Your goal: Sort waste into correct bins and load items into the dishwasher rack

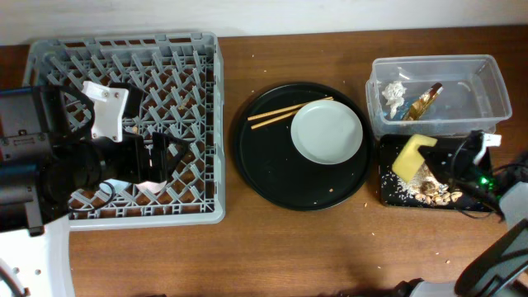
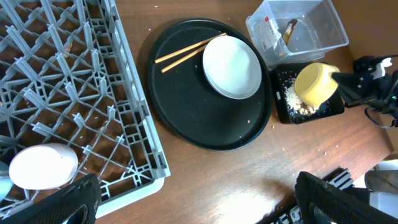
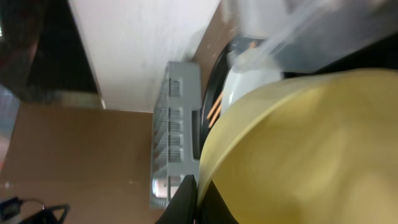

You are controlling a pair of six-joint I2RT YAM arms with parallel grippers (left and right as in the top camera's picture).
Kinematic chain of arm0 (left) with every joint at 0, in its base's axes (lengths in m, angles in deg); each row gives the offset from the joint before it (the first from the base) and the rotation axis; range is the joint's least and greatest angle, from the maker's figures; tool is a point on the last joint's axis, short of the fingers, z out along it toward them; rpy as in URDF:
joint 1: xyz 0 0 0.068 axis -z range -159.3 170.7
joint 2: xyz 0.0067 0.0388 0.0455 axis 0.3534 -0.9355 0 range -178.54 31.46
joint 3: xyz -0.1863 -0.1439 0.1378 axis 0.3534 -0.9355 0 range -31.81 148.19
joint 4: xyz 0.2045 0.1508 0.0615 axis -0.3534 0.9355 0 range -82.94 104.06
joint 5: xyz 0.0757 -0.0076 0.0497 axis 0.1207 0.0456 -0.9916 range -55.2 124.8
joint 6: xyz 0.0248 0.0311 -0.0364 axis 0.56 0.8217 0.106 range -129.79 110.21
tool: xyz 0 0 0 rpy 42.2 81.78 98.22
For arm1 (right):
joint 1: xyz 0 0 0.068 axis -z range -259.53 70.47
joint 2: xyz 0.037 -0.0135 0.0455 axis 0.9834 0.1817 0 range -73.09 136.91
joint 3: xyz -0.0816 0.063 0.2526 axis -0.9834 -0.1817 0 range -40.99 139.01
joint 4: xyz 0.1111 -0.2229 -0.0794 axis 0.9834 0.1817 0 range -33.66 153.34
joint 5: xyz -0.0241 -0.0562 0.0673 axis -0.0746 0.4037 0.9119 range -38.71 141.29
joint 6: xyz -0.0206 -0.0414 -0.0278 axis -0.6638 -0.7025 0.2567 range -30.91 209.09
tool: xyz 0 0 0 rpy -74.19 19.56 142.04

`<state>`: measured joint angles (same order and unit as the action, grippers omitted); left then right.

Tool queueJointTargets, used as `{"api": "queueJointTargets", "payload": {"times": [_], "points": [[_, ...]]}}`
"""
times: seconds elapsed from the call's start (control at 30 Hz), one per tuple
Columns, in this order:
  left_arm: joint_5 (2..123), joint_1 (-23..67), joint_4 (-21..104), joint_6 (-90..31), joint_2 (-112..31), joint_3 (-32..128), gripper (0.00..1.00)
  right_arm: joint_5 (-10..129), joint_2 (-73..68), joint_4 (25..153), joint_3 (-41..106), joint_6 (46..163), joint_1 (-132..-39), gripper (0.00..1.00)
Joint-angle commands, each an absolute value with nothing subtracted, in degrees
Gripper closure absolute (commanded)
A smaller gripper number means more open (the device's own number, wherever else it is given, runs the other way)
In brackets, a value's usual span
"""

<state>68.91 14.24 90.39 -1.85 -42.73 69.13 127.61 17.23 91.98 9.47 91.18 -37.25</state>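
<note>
1. Closest to the right wrist lens, the yellow bowl fills the lower right of the view, with one dark finger pressed against its rim.
2. From overhead, the right end effector is clamped on that bowl's edge and holds it tipped over the shallow black tray at the right end of the bench.
3. Beige food scraps lie heaped in that tray, just below the bowl.
4. Just behind the tray stands the clear tub, and inside it lie the crumpled tissue and the gold-brown wrapper side by side.
5. Mid-bench sits the round black tray. The pale plate rests on its right half, and the chopsticks lie slantwise with their far ends touching the plate's rim.
6. At the left end is the grey dishwasher rack, with the left arm over it.
7. Seen from the left wrist, the left end effector has its fingers spread wide apart with nothing between them.
8. In the rack's near corner, among the pegs, the pale pink cup shows its rounded end.
</note>
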Motion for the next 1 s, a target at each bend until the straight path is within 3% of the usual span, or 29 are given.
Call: {"api": "queueJointTargets", "payload": {"times": [0.0, 0.1, 0.23, 0.3, 0.4, 0.43, 0.5, 0.53, 0.57, 0.6, 0.77, 0.9, 0.97], "points": [[69.54, 14.04, 90.28, -0.67, -42.45, 69.48, 0.01, 122.82, 5.93, 92.33, 11.13, 89.78, -51.02, 0.96], [69.52, 14.04, 90.28, -0.67, -42.45, 69.48, 0.01, 95.37, -1.24, 92.33, 11.85, 91.75, -76.42, 0.96], [69.54, 14.04, 90.28, -0.67, -42.45, 69.48, 0.01, 57.51, 4.34, 90.41, 11.85, 91.75, -110.58, 0.96], [69.52, 14.04, 90.28, -0.67, -42.45, 69.48, 0.01, 50.63, 10.83, 88.09, 11.85, 91.75, -119.02, 0.96], [69.52, 14.04, 90.28, -0.67, -42.45, 69.48, 0.01, 48.79, 18.5, 84.07, 11.85, 92.23, -121.99, 0.95], [69.52, 14.04, 90.28, -0.67, -42.45, 69.48, 0.01, 46.41, 19.11, 83.96, 11.85, 93.06, -121.44, 0.88], [69.52, 14.04, 90.28, -0.67, -42.45, 69.48, 0.01, 47.06, 17.93, 84.42, 12.86, 93.04, -120.37, 0.84], [69.76, 14.04, 89.8, -0.93, -42.45, 69.48, 0.01, 47.41, 17.34, 84.99, 13.62, 92.99, -120.33, 0.76], [69.78, 14.04, 88.36, -1.24, -42.43, 69.5, 0.01, 47.63, 16.73, 86.36, 14.59, 92.99, -120.33, 0.51], [69.81, 14.04, 88.16, -2.09, -42.43, 69.5, 0.01, 47.61, 16.2, 88.57, 15.74, 93.02, -120.33, 0.41], [71.42, 14.04, 88.51, -4.56, -42.43, 69.5, 0.01, 48.31, 8.47, 101.71, 27.98, 100.58, -116.0, 0.35], [71.55, 18.74, 82.89, -4.49, -45.16, 69.48, 0.01, 58.32, -0.97, 104.7, 30.65, 108.14, -101.95, 0.33], [62.94, 26.52, 81.06, -4.49, -50.41, 69.48, 0.04, 61.93, -4.82, 107.3, 30.65, 110.0, -93.66, 0.3]]}}
